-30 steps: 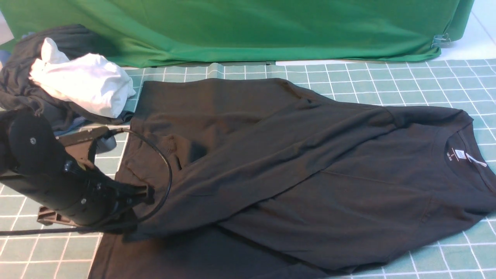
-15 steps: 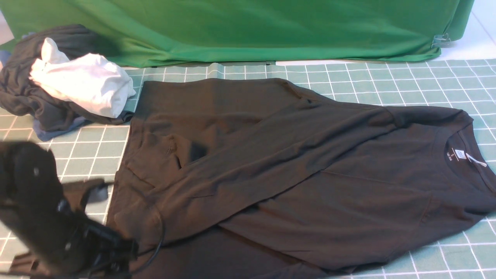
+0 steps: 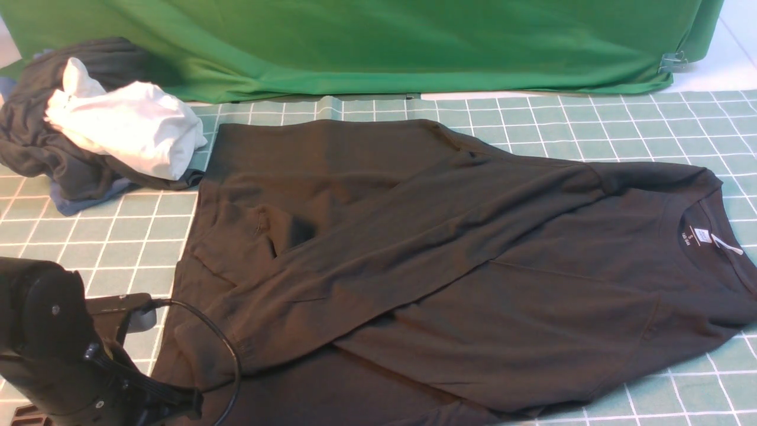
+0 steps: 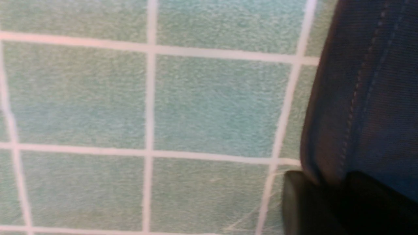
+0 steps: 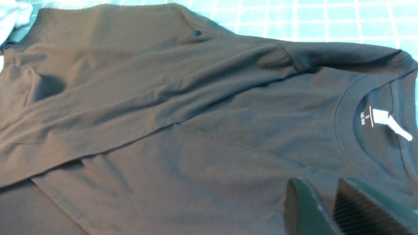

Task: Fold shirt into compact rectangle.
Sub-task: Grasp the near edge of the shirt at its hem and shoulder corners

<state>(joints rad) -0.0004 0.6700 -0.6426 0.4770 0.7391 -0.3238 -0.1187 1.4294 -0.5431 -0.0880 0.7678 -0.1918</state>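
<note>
Gripping the shirt hem by the desk's left edge, left claw closing, right claw slightly parted, empty

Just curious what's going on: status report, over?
Left gripper closing on shirt edge. Right gripper barely open, empty, above shirt. Clothes pile beside far corner.

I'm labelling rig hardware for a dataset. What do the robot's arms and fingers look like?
The left arm is black, with a rounded housing bearing a small silver screw and a black cable looping out. Its fingers are black. The right fingers look dark; one has a ribbed pad.
</note>
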